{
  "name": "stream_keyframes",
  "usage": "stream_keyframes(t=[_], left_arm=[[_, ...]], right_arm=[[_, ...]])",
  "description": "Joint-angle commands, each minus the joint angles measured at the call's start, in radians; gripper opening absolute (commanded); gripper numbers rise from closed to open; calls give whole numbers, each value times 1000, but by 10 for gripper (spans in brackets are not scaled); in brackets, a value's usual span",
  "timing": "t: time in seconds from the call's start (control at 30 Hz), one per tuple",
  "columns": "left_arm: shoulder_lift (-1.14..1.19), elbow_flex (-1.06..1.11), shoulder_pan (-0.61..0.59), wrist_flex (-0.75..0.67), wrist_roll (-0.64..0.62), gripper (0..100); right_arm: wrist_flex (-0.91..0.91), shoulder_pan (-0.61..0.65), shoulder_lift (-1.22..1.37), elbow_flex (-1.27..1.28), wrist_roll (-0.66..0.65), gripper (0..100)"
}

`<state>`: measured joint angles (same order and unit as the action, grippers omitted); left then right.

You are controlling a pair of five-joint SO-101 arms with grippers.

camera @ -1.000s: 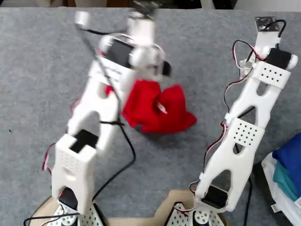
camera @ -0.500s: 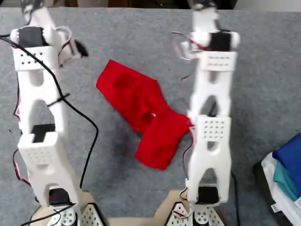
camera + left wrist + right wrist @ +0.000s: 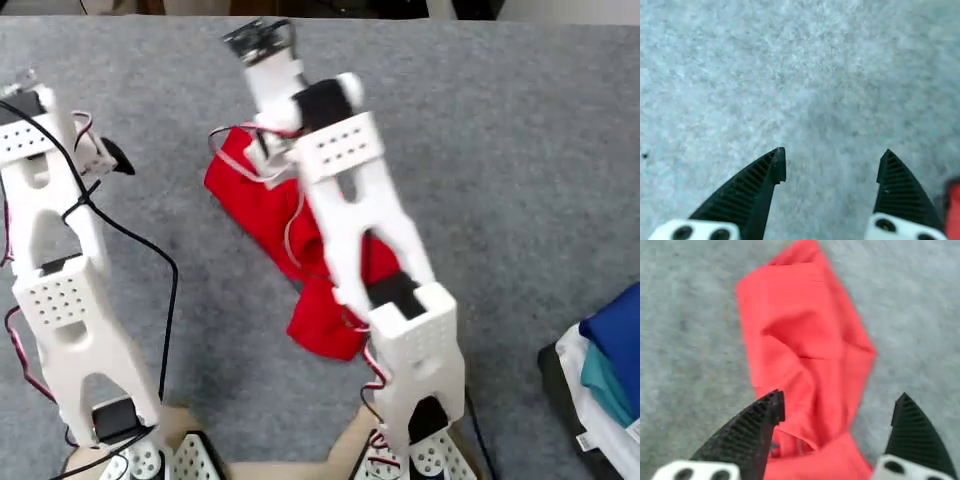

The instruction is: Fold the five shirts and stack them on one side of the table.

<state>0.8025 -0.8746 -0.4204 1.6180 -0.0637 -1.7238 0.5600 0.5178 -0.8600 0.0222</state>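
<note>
At the far left of the table, the left arm [image 3: 60,300] is seen as a chain of white plastic links with perforated panels, and a thin black cable [image 3: 170,280] is looped down beside it. The left gripper [image 3: 834,152] is held over bare covering with its jaws spread wide and nothing between them. Its fingers [image 3: 755,190] are black, ribbed on the inner faces and tapered to points. The table is covered by a grey cloth [image 3: 520,150] with a fuzzy, felt-like nap.

Just right of that gripper, in the middle of the table, the red shirt [image 3: 250,200] is laid out flat but crumpled. It is a soft, matte fabric drawn into an uneven elongated shape running from far left to near right, with creases and a folded-over flap along its length.

The right arm [image 3: 350,200], made of the same white perforated plastic, is stretched from its near base diagonally over the shirt towards the far left. The right gripper [image 3: 840,395] is held above the shirt, its ribbed black jaws wide apart and gripping nothing.

At the near right edge, well apart from the red shirt, a folded stack [image 3: 618,340] is seen, with a blue layer on top, teal beneath it, then white, and black lowest.
</note>
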Motion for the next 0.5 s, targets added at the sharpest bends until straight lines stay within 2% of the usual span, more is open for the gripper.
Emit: stream_keyframes(t=[0.0, 0.1, 0.27, 0.33, 0.47], left_arm=[[42, -2, -3, -51, -26, 300], [114, -2, -2, -130, -43, 300], [142, -75, -21, -130, -72, 300], [142, -78, -25, -133, -74, 300], [142, -75, -20, -133, -69, 300]], right_arm=[[28, 94, 38, -2, 40, 339], [34, 154, 108, -4, 72, 339], [115, 145, 239, -4, 72, 312], [155, 96, 280, -4, 74, 231], [189, -30, 303, -36, 74, 2]])
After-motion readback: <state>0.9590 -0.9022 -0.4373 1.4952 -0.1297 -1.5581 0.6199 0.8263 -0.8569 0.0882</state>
